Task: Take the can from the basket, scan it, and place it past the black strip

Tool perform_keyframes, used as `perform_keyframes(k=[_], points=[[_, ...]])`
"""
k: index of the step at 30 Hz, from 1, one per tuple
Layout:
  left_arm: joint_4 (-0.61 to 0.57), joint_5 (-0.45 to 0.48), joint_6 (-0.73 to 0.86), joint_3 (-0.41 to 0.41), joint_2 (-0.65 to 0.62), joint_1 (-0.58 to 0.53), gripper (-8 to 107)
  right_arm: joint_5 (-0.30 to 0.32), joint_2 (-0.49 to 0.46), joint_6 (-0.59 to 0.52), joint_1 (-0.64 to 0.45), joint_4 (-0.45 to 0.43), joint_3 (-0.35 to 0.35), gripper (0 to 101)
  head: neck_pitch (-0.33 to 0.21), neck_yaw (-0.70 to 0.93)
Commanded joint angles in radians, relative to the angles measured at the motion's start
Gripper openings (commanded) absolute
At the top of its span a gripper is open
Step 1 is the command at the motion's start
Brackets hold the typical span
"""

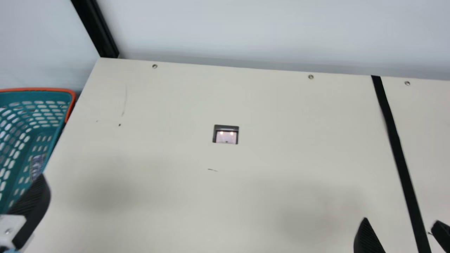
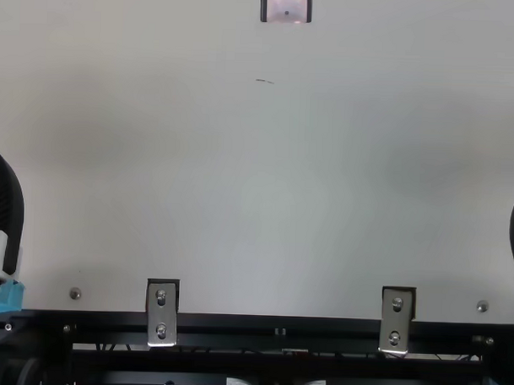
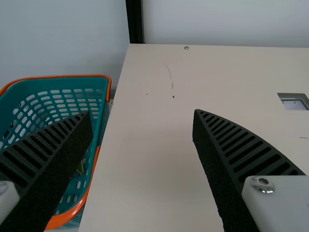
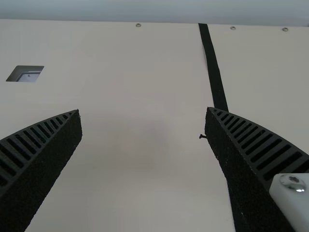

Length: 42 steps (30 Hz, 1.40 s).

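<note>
The main view shows one dark, patterned item [image 1: 37, 165] inside the one teal basket [image 1: 74, 97], the left wrist view one yellowish patch [image 3: 80, 167] there, and whether either is the can cannot be told. The cream bench [image 1: 168, 102] beside it holds one scanner [image 1: 226, 135] with two lights glowing, one black strip [image 1: 397, 147] and, in the main view, three far-edge screws [image 1: 310, 76]; the top view adds two metal brackets [image 2: 162, 312]. Both tools, left tool [image 1: 31, 211] and right tool [image 1: 400, 220], have their two fingers spread wide.
</note>
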Motion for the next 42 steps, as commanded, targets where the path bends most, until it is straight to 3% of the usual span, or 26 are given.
perform_keyframes(k=[1,14,21,25,37,42], points=[[0.000,0.000,0.000,0.000,0.000,0.000,90,0.000,0.000,0.000,0.000,0.000,0.000,101,-0.011,0.045],[0.000,0.000,0.000,0.000,0.000,0.000,90,0.000,0.000,0.000,0.000,0.000,0.000,101,-0.036,0.233],[0.000,0.000,0.000,0.000,0.000,0.000,90,0.000,0.000,0.000,0.000,0.000,0.000,101,-0.076,0.302],[0.000,0.000,0.000,0.000,0.000,0.000,90,0.000,0.000,0.000,0.000,0.000,0.000,101,-0.105,0.326],[0.000,-0.003,0.002,-0.004,0.004,0.001,90,0.000,0.000,0.000,0.000,0.000,0.000,101,-0.105,0.326],[0.006,-0.035,-0.009,-0.048,0.063,0.008,90,0.000,0.000,0.000,0.000,0.000,0.000,101,-0.105,0.326]])
